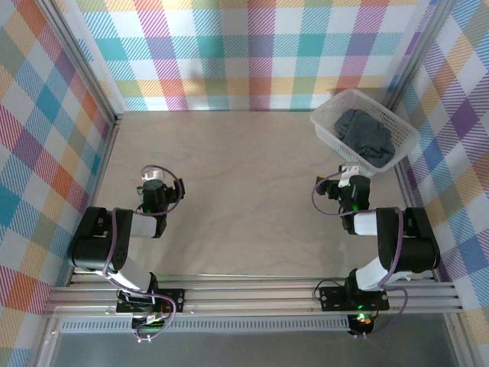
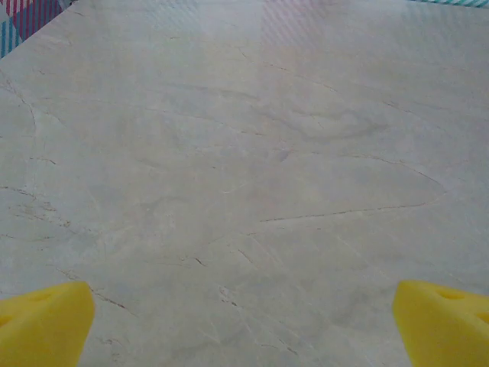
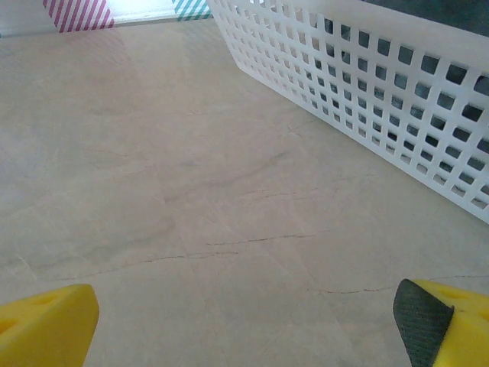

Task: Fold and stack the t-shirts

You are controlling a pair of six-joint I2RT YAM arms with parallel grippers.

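Dark charcoal-grey t-shirts [image 1: 367, 136] lie crumpled in a white perforated basket [image 1: 327, 122] at the far right of the table. My right gripper [image 1: 351, 173] hangs just in front of the basket's near edge, open, nothing between its yellow fingertips [image 3: 46, 325]. The basket wall [image 3: 367, 84] runs across the upper right of the right wrist view, with dark fabric showing through its holes. On the left side of the table, my left gripper [image 1: 153, 178] is open above bare tabletop, its yellow fingertips [image 2: 42, 325] wide apart and empty.
The pale marble-patterned tabletop [image 1: 237, 183] stretches between the two arms. Checked cloth walls [image 1: 252, 53] close in the back and both sides. An aluminium rail [image 1: 252, 294] carries the arm bases at the near edge.
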